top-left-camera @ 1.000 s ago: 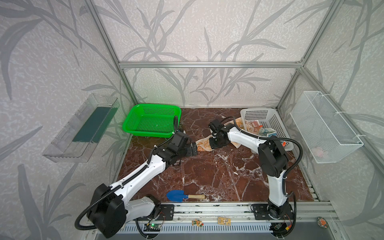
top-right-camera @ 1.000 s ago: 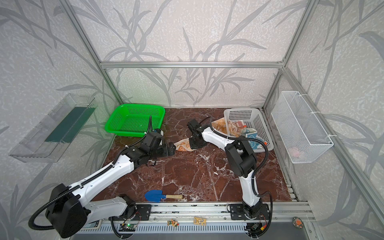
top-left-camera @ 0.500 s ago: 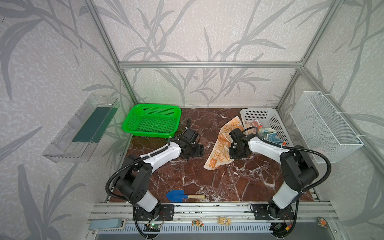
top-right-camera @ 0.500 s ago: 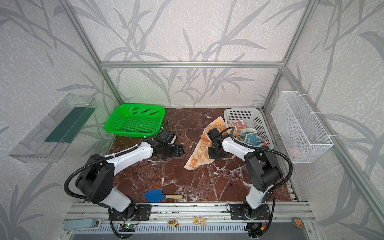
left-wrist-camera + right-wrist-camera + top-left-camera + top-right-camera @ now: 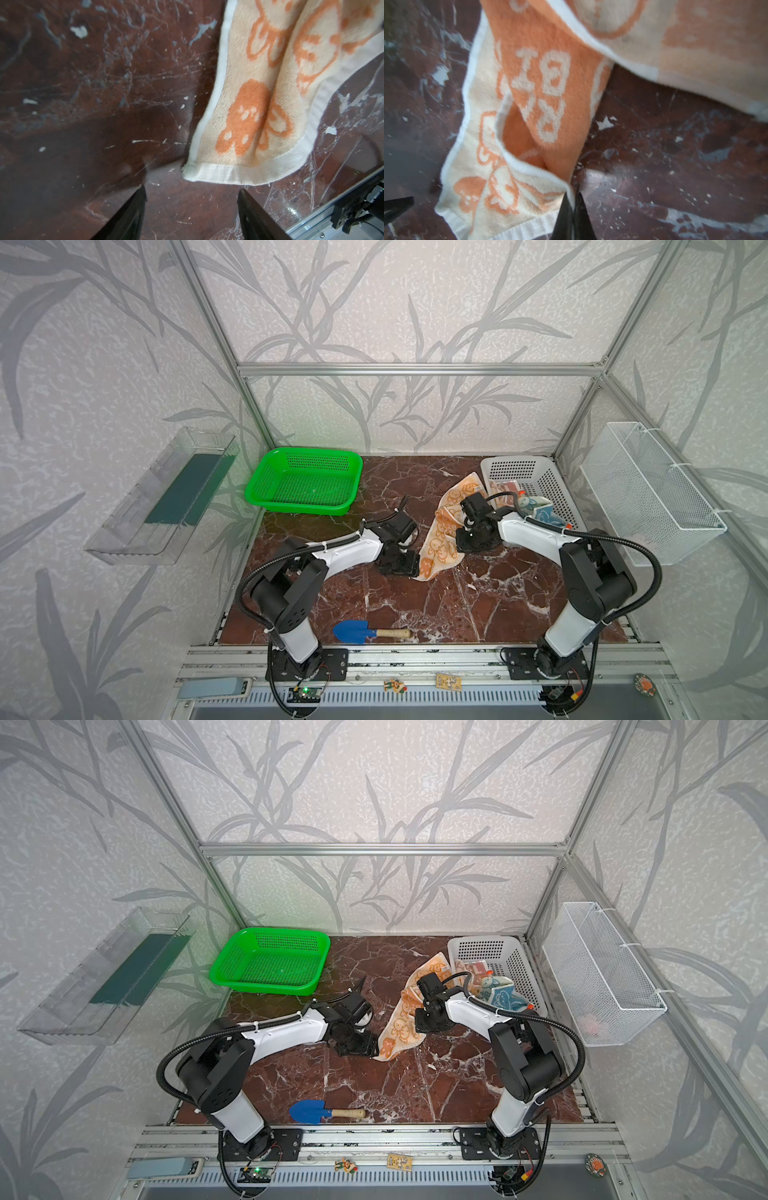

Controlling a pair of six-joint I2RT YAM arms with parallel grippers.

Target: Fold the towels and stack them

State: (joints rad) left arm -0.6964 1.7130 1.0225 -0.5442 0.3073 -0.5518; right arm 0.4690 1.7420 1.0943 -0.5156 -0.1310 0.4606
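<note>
A cream towel with orange bunny faces [image 5: 441, 541] [image 5: 400, 1026] lies crumpled and stretched along the marble table, its far end by the white basket. My right gripper [image 5: 574, 200] [image 5: 463, 541] is shut on a white hem of this towel [image 5: 500, 158], where an orange lettered band shows in the folds. My left gripper [image 5: 191, 199] [image 5: 409, 568] stands open just short of the towel's near corner [image 5: 245, 133], with nothing between its fingers. In the white basket [image 5: 552, 489] lie a blue-bunny towel [image 5: 536, 508] and an orange striped one [image 5: 505, 488].
A green basket [image 5: 305, 483] stands at the back left. Near the front edge of the table [image 5: 415, 605] lies a blue toy shovel [image 5: 353, 631]. A wire basket [image 5: 648, 493] hangs on the right wall and a clear tray [image 5: 166, 497] on the left.
The right gripper has drawn the towel rightward and forward, out along the table. The left gripper came down, moved forward to the towel's near corner, and its jaws have narrowed.
</note>
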